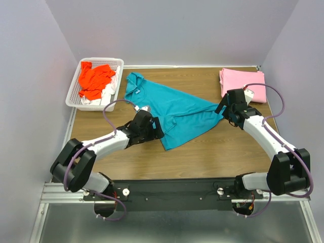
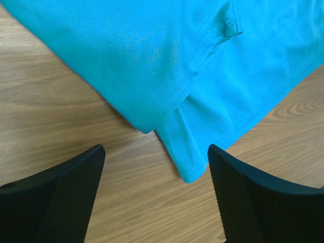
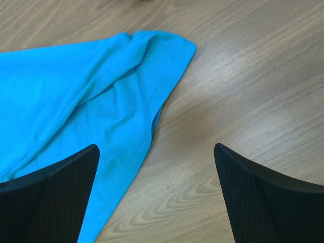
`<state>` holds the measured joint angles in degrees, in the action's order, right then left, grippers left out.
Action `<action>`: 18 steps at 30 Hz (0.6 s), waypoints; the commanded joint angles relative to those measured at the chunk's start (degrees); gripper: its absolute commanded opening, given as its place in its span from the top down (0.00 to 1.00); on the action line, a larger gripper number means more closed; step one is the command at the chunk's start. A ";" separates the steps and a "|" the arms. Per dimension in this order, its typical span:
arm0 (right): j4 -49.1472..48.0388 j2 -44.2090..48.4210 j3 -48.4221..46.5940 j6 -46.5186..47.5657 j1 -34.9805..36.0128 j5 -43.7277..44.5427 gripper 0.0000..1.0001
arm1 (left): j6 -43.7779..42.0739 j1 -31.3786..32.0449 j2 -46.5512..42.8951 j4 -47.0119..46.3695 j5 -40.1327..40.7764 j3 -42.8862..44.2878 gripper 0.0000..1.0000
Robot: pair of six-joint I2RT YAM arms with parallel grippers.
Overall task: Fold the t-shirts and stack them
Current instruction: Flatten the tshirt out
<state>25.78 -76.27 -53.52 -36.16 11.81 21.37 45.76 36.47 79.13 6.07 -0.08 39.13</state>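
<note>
The wooden table (image 1: 212,147) fills the middle of the top view. A teal t-shirt (image 1: 177,109) lies spread and rumpled across its centre, slanting from upper left to lower right. A white lattice basket (image 1: 74,85) sits at the upper left, holding a crumpled orange-red t-shirt (image 1: 93,78) over a white t-shirt (image 1: 96,101). A folded pink t-shirt (image 1: 243,83) rests at the upper right. The left gripper (image 2: 154,157) hovers released at the teal shirt's lower corner, jaws spread and empty. The right gripper (image 3: 154,152), likewise spread wide and empty, hangs over the shirt's right edge.
</note>
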 commanded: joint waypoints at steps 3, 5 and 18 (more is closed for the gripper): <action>-0.47 0.51 1.13 -0.05 -0.12 1.31 0.00 | -0.67 0.18 6.20 -2.29 -2.21 2.88 0.21; -0.47 0.68 1.22 0.04 -0.12 1.48 0.00 | -0.23 0.18 6.91 -2.46 -2.12 3.05 0.30; -0.47 1.03 1.40 0.83 -0.12 1.05 0.00 | -0.14 0.09 14.38 -0.27 1.92 7.18 0.62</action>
<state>25.78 -76.27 -53.06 -35.94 11.81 21.37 45.82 36.49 91.37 4.29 -0.43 44.97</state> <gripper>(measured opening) 0.998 0.438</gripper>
